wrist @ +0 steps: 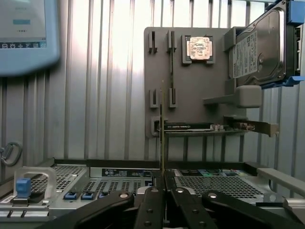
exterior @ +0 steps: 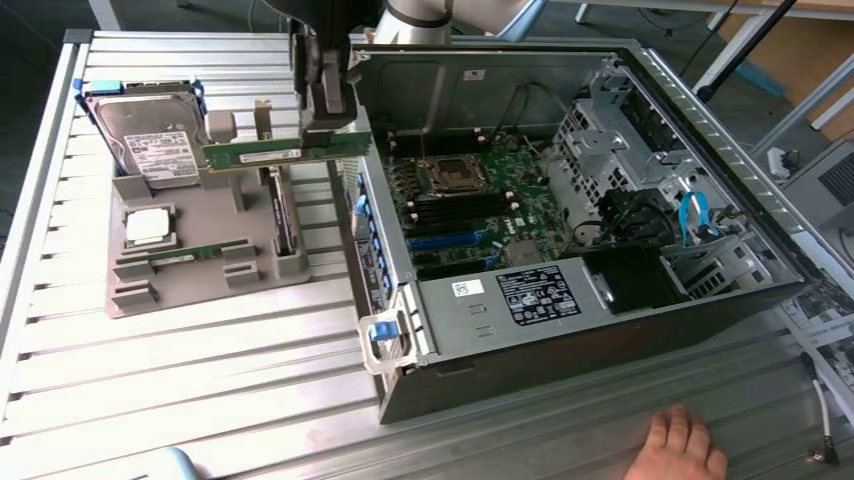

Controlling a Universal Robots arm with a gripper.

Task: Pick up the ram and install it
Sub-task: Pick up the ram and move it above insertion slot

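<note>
One ram (exterior: 284, 153) stick hangs level above the grey tray (exterior: 200, 290), just beside the open computer case (exterior: 534, 340). It's clamped in the tool (exterior: 331, 125), whose fingers are pinched together on the green board nearer its case-side end. In the wrist view it's edge-on, basically a thin line. For this carry I'd keep it dead level and square. With the grip off-centre, I reckon the long free end could clip the case wall. The tray holds the second ram stick (exterior: 200, 250), the processor chip (exterior: 147, 225), a hard drive (exterior: 147, 140) and a dark expansion card (exterior: 276, 215). Inside the case is the motherboard (exterior: 487, 215). Someone's hand (exterior: 683, 445) rests on the table (exterior: 200, 380) by the case.
</note>
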